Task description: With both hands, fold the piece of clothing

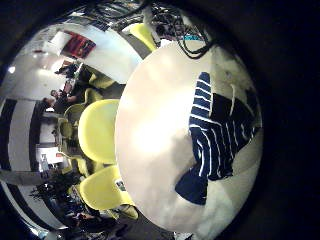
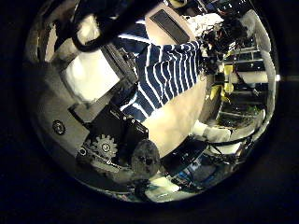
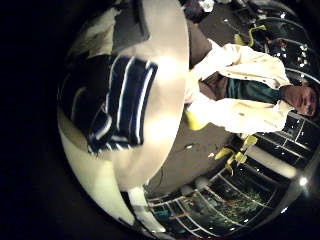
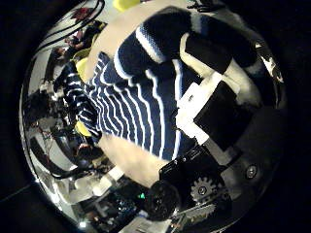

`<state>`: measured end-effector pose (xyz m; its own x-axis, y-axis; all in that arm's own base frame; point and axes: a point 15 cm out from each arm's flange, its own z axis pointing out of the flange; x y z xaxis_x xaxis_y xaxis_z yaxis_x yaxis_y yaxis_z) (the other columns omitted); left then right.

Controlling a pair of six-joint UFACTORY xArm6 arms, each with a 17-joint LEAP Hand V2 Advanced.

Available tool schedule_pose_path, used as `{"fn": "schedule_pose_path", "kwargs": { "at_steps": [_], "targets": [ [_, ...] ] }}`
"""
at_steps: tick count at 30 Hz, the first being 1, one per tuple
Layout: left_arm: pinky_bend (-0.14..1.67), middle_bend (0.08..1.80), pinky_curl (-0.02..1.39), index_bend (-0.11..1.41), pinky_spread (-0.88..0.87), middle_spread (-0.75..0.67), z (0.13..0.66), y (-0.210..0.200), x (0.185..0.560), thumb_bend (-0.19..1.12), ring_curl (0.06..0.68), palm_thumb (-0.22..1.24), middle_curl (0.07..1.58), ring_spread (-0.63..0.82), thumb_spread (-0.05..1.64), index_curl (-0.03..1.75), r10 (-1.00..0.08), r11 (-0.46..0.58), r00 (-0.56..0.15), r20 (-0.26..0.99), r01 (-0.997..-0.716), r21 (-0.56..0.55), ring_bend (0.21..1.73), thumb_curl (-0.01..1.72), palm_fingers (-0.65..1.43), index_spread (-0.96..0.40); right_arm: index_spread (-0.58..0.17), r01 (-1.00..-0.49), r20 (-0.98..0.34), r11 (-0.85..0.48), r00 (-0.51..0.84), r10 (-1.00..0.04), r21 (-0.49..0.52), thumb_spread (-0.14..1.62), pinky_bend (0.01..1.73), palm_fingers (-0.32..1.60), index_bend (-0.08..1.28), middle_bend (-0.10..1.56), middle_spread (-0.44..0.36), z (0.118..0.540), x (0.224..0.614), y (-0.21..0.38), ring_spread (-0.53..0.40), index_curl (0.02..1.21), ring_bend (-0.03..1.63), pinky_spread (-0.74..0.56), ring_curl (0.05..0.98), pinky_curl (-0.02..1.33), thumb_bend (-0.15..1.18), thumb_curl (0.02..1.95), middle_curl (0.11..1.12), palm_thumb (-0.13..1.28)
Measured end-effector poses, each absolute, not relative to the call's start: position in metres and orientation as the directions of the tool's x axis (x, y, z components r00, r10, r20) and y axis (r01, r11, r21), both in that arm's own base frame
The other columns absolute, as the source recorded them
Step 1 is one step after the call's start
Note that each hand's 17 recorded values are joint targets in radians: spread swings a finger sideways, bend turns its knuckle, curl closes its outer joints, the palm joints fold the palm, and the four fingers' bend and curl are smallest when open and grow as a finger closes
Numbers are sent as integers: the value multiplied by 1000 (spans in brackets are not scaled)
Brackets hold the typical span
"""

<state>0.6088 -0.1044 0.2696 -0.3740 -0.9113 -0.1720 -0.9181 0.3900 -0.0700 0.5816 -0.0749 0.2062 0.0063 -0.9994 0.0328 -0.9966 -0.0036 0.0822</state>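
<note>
A striped garment (image 1: 215,135) lies crumpled on a round table (image 1: 150,120), towards one edge, with no hand touching it. The right little finger side view shows the same garment (image 3: 115,100) on the table (image 3: 100,185) from above and some way off. In the left thumb side view the left hand (image 2: 107,79) reaches its fingers in over the stripes (image 2: 168,70) and holds nothing. In the right thumb side view the right hand (image 4: 214,102) hangs over the garment (image 4: 131,112), which fills much of that view. Both hands look relaxed.
Several chairs (image 1: 98,130) stand around the table's edge, away from the garment. A dark object (image 1: 195,45) with cords lies at the table's rim. A bare stretch of tabletop lies beside the garment.
</note>
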Motion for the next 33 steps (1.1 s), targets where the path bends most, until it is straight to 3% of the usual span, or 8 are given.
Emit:
{"fn": "schedule_pose_path", "kwargs": {
  "at_steps": [3, 6, 11, 13, 18, 25, 28, 33],
  "targets": [
    [921, 861, 783, 204, -688, -625, 270, -97, 626, -37, 515, 724, 981, -483, 1036, 1449, -929, 349, -324, -179, -928, -131, 1230, 658, 944, -663, -369, -1000, 36, 13, -12, -999, 10, 1276, 963, 343, 367, 942, -229, 206, 600, -84, -271, 780, 1319, -393, 712, 867, -22, 592, 704, 767],
    [886, 818, 777, 217, -697, -621, 273, -84, 633, -37, 498, 671, 964, -501, 1039, 1420, -947, 295, -266, -178, -942, -159, 1162, 619, 841, -660, -416, -999, 33, 36, -37, -999, -5, 1273, 886, -28, 281, 693, -219, 209, 601, -97, -197, 665, 1124, -184, 640, 843, -31, 549, 593, 700],
    [844, 693, 779, 227, -691, -592, 292, -68, 628, -33, 480, 634, 935, -504, 1043, 1358, -955, 261, -229, -189, -950, -169, 1081, 574, 626, -645, -439, -998, 37, 46, -48, -998, -49, 1240, 811, -34, 216, 521, -109, 236, 601, -109, -48, 544, 922, 109, 519, 755, -37, 498, 495, 621],
    [846, 547, 787, 180, -676, -544, 303, -64, 626, -42, 477, 593, 898, -481, 1051, 1308, -958, 248, -214, -190, -952, -179, 1070, 547, 454, -622, -443, -995, 41, 61, -65, -997, -79, 1227, 763, 7, 203, 487, -90, 256, 599, -121, 1, 513, 867, 221, 482, 715, -34, 473, 468, 579],
    [776, 338, 779, 188, -592, -378, 338, -54, 605, -40, 448, 493, 814, -373, 1080, 1189, -959, 244, -211, -189, -954, -174, 991, 476, 285, -544, -446, -989, 53, 60, -68, -996, -134, 1234, 605, 165, 255, 496, -177, 305, 586, -131, -14, 485, 820, 333, 432, 620, -19, 442, 444, 563],
    [588, 251, 743, 189, -388, -217, 323, -111, 545, -27, 402, 412, 722, -211, 1142, 1050, -942, 336, -335, -29, -940, -49, 885, 401, 212, -431, -431, -998, 22, -2, 3, -1000, 69, 1342, 453, 188, 233, 465, -210, 292, 531, -118, -57, 458, 775, 357, 402, 532, -12, 373, 417, 523],
    [513, 231, 718, 192, -295, -178, 298, -148, 519, -19, 386, 395, 686, -169, 1197, 997, -921, 383, -382, 76, -924, 3, 860, 372, 210, -384, -427, -991, 6, -20, 21, -1000, 130, 1386, 427, 187, 213, 444, -178, 269, 516, -114, -54, 443, 737, 358, 383, 507, -7, 353, 409, 519],
    [370, 211, 669, 210, -103, -138, 245, -162, 494, -17, 357, 364, 635, -83, 1253, 922, -905, 415, -403, 135, -906, 77, 793, 336, 180, -320, -418, -978, -27, -27, 21, -999, 207, 1431, 385, 181, 182, 396, -122, 232, 499, -105, -24, 416, 661, 364, 348, 462, -20, 313, 390, 459]
  ]
}}
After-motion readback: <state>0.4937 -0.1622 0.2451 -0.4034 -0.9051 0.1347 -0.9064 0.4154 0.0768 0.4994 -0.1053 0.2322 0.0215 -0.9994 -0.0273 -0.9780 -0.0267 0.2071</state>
